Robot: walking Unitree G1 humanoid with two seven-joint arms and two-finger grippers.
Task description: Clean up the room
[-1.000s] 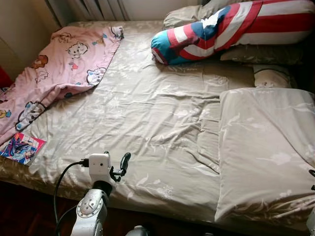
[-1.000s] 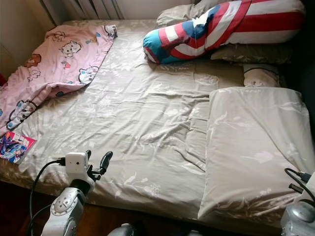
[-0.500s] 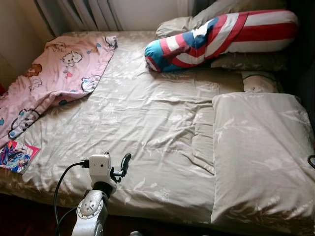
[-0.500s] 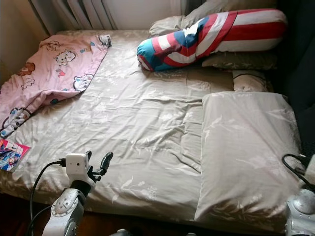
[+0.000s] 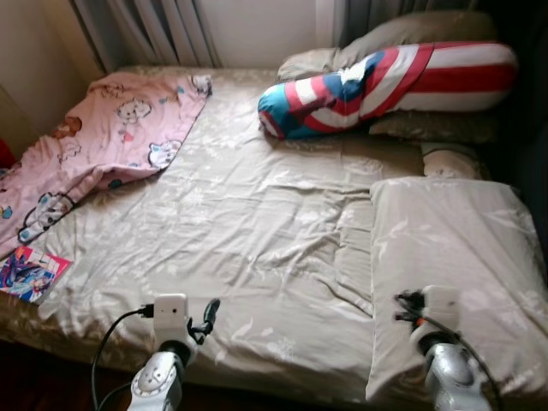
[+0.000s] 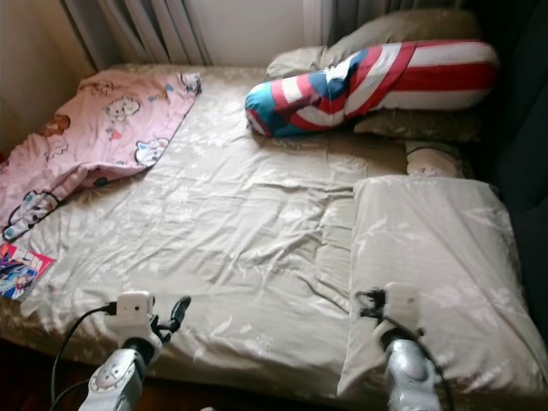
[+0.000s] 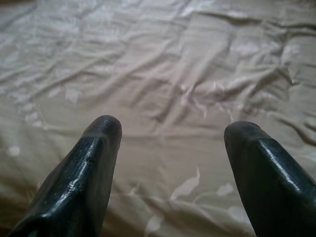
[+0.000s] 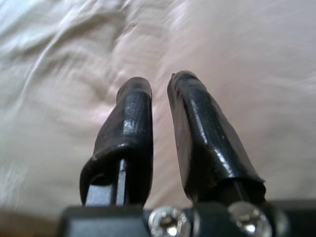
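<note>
A beige sheet [image 5: 257, 214] covers the bed, and a folded beige quilt [image 5: 454, 248] lies on its right side. My right gripper [image 5: 402, 305] hovers over the quilt's near end, fingers shut with nothing between them [image 8: 159, 84]. My left gripper [image 5: 208, 313] is held above the bed's front edge, open and empty [image 7: 173, 131]. A pink cartoon blanket [image 5: 111, 128] lies rumpled across the far left corner. A colourful comic book [image 5: 30, 274] rests on the sheet near the front left edge.
A red, white and blue bolster [image 5: 385, 81] lies across beige pillows [image 5: 402, 30] at the head of the bed. Another small pillow [image 5: 449, 163] sits behind the quilt. Curtains [image 5: 171, 30] hang at the back, and dark floor [image 5: 51, 377] runs along the bed's front.
My right arm has moved into view over the near end of the folded quilt. The camera has shifted, so the bed sits lower in the picture. The left arm shows lower.
</note>
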